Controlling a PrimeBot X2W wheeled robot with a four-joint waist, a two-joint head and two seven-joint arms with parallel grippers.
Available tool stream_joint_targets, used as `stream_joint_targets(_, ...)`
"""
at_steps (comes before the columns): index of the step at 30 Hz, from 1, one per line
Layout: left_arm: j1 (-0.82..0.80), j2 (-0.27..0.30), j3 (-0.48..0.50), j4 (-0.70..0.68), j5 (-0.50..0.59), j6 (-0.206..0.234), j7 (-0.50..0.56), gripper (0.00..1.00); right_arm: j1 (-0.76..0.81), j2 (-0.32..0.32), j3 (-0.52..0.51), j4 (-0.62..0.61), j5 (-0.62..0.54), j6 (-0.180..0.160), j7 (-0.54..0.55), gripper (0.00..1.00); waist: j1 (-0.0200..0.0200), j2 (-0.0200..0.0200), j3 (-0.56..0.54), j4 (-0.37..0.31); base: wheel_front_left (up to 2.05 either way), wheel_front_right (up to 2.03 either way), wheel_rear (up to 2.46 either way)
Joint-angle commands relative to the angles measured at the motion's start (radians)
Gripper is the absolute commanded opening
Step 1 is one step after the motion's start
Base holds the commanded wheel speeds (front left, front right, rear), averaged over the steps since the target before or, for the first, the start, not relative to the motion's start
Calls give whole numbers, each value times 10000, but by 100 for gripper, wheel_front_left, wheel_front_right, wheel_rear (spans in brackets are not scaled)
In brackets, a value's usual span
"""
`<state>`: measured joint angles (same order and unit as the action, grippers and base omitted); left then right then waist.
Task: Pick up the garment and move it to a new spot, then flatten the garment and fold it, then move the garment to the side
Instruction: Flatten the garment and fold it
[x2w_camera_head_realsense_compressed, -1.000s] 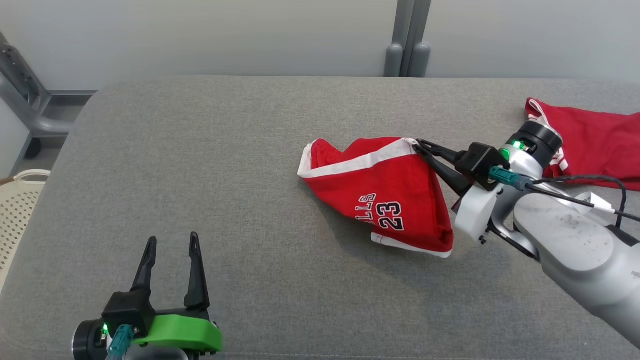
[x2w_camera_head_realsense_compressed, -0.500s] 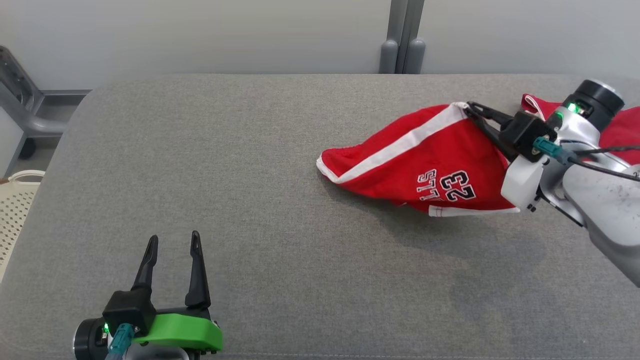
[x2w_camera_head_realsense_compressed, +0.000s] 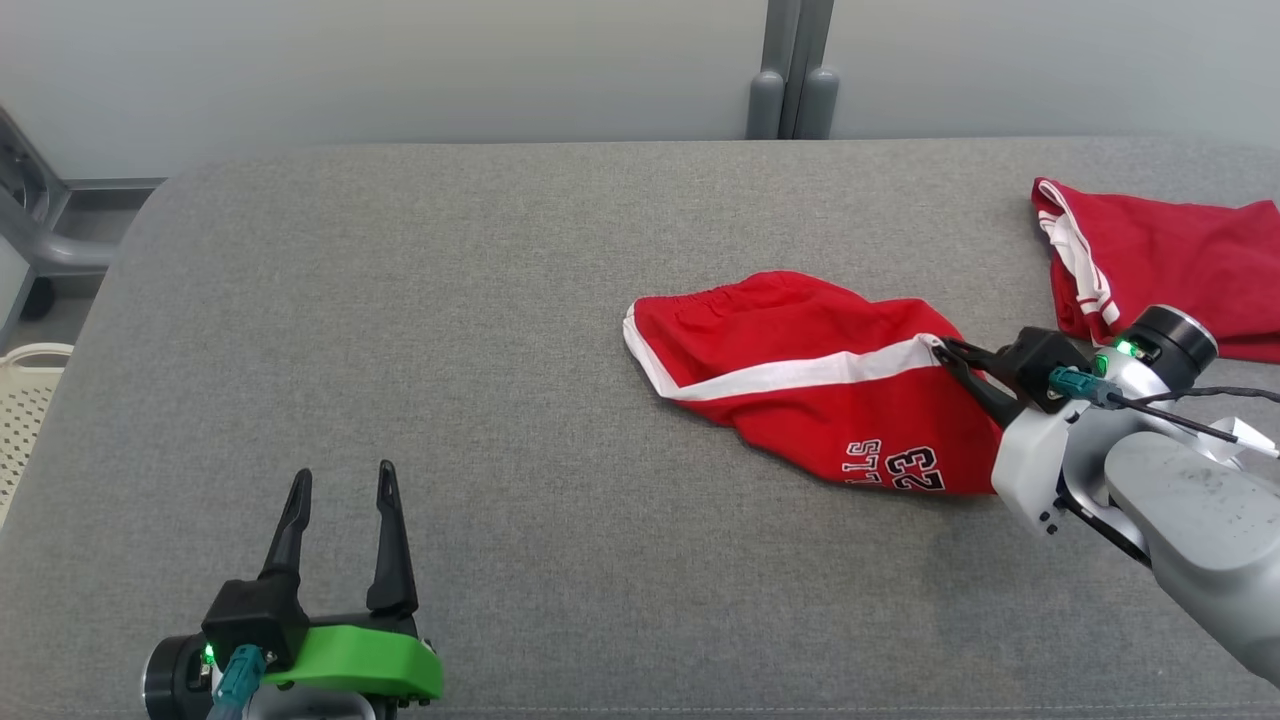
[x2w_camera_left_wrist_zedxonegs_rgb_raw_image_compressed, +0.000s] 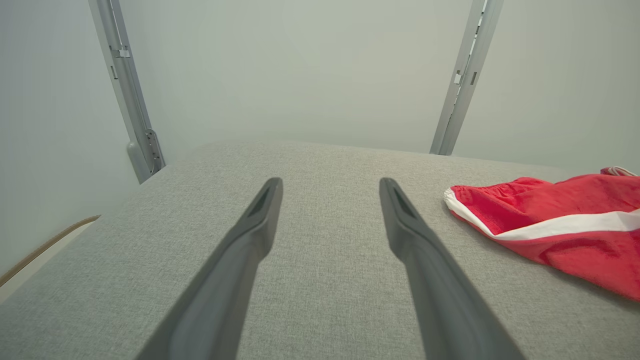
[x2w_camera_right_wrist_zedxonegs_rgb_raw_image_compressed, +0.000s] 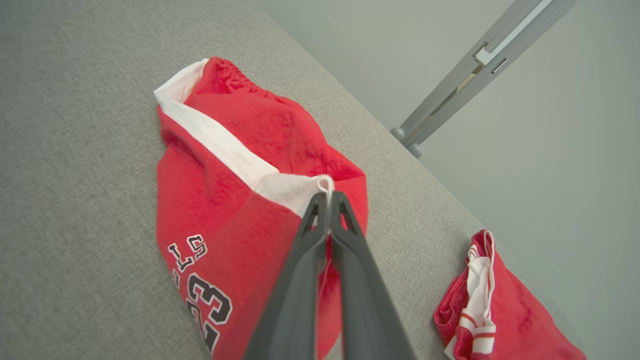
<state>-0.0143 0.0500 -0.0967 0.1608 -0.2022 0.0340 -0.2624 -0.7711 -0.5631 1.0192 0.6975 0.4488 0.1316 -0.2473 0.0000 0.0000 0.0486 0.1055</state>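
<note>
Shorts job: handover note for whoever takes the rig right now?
Right gripper: shut on the white-striped corner of the red shorts.
Left gripper: open, empty, above the grey padded surface at front left.
Shorts lie crumpled right of centre; a second red garment lies apart, far right.
Done: shorts gripped. Left: release, flatten, fold, move aside.

Red shorts read "23" and perhaps "LLS".
</note>
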Motion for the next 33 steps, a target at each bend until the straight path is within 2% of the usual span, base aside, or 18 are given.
stream_joint_targets(1, -161, 16, 13, -17, -2, -44, -27, 100, 32, 59, -18, 109, 220, -17, -33, 93, 0, 0, 17, -32, 0, 0, 0)
stream_joint_targets(2, -161, 16, 4, -11, -7, -44, -27, 100, -14, 45, -25, 208, 280, -17, -55, 100, 0, 0, 22, -46, 0, 0, 0)
stream_joint_targets(6, -119, 16, 28, 1, -4, -40, -27, 100, 17, 95, -276, 261, 630, -17, -144, 100, 0, 0, -8, -116, 0, 0, 0)
stream_joint_targets(13, 5, 16, 111, -8, 16, -37, -27, 100, 568, 52, -1645, -551, 958, -18, -179, 100, 0, 0, -149, -289, 0, 0, 0)
stream_joint_targets(23, 266, 16, 125, -77, 33, 29, -27, 100, 2579, 401, -4512, -2335, -35, -16, -180, 100, 0, 0, -447, -539, 0, 0, 0)
stream_joint_targets(33, 415, 16, 180, -154, 66, 49, -27, 100, 4518, 1401, -6803, -3580, -1181, -16, -181, 100, 0, 0, -582, -744, 0, 0, 0)
